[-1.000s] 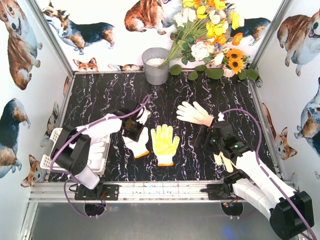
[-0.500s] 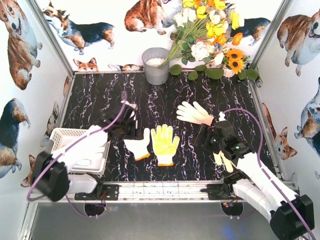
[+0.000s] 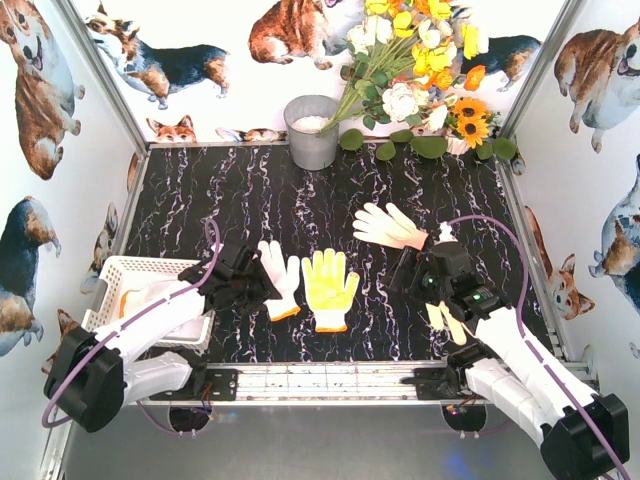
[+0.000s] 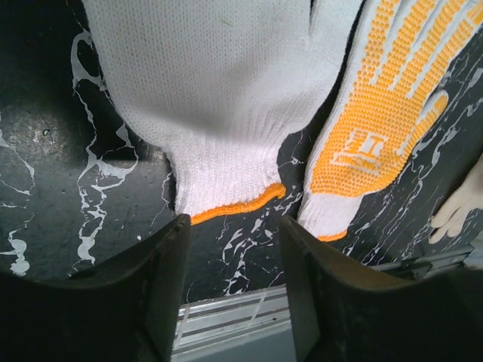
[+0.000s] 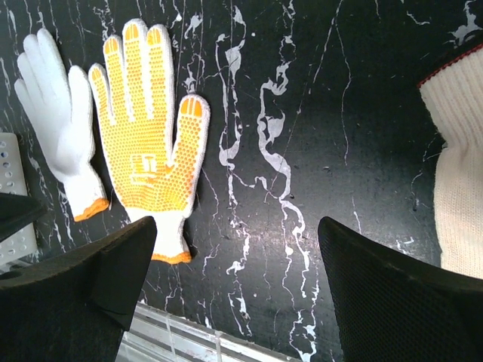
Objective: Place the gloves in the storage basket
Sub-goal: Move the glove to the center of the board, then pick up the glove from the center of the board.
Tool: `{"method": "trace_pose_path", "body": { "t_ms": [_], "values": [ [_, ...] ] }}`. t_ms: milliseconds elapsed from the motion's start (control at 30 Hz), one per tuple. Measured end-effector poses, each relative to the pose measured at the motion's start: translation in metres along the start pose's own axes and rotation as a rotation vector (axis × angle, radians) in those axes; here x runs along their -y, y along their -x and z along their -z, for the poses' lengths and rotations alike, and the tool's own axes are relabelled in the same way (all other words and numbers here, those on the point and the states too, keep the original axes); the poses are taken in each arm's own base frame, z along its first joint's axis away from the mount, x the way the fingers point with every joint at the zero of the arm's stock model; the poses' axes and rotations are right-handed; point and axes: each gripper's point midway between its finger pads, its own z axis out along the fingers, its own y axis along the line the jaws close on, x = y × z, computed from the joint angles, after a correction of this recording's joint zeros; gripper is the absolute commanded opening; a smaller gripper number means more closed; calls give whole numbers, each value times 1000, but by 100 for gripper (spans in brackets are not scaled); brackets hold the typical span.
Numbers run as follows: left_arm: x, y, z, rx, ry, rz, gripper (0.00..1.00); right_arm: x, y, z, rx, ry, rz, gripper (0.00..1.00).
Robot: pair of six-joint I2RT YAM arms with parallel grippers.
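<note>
- Left gripper (image 4: 234, 234): fingers spread, nothing pinched; low over table (image 3: 200, 190), aimed at orange-edged cuff (image 4: 230, 211) of white glove (image 4: 219, 90); probably lined up to nip cuff, easiest hold on limp fabric
- White glove: flat, edge touching yellow-dotted glove (image 4: 377, 128)
- Right gripper (image 5: 235, 230): fingers wide apart, empty, hovering between dotted glove and cream glove (image 3: 388, 226)
- Storage basket (image 3: 115, 268): near-left corner; white fabric with orange edge inside, probably glove
- Four gloves outside basket
</note>
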Motion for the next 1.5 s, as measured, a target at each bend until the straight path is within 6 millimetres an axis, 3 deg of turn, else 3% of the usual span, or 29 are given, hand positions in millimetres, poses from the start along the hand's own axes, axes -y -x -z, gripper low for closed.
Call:
{"method": "trace_pose_path", "body": {
  "t_ms": [567,900,1167,1500],
  "values": [
    [-31,-11,-31,8,137,88,33,-5,-4,1,-27,46,72,92],
    [-20,-6,-40,16,120,90,20,-6,-8,-1,-38,61,76,92],
    [-23,-5,-41,20,134,87,0,-7,-7,1,-32,68,78,92],
    [-17,3,-30,40,158,30,0,-10,-9,2,-41,82,77,92]
  ]
}}
